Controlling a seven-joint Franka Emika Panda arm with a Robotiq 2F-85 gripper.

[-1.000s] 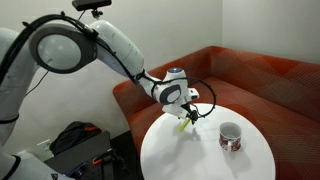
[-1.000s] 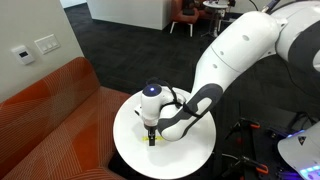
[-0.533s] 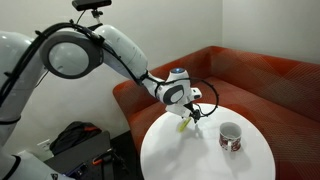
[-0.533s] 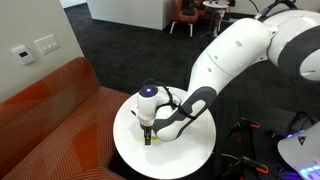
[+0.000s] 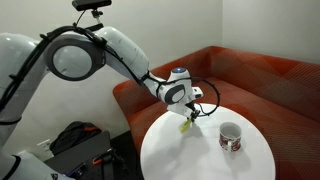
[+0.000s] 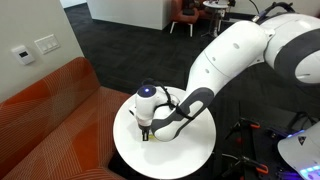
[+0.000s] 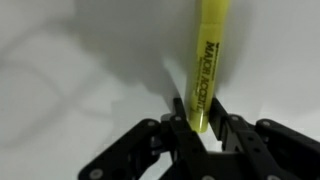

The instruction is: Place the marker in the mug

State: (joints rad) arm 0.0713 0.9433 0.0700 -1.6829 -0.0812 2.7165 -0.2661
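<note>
The yellow-green marker (image 7: 205, 60) lies on the round white table (image 5: 200, 158), with dark print along its barrel. In the wrist view my gripper (image 7: 200, 110) has both black fingers on either side of the marker's near end, not yet shut on it. In an exterior view the gripper (image 5: 189, 114) points down at the table's back-left part, with the marker (image 5: 185, 125) sticking out below it. The white mug (image 5: 230, 136) with dark red markings stands upright to the right, well apart from the gripper. In an exterior view the gripper (image 6: 146, 131) is just above the table (image 6: 190, 158), and the arm hides the mug.
A red-orange sofa (image 5: 255, 80) curves round the table's far side and also shows beside the table in an exterior view (image 6: 50, 115). A dark bag (image 5: 75, 140) sits beside the robot base. The table's edge lies close behind the gripper.
The jaws are closing from wide open around the marker. The arm has barely moved, and the marker still rests on the table.
</note>
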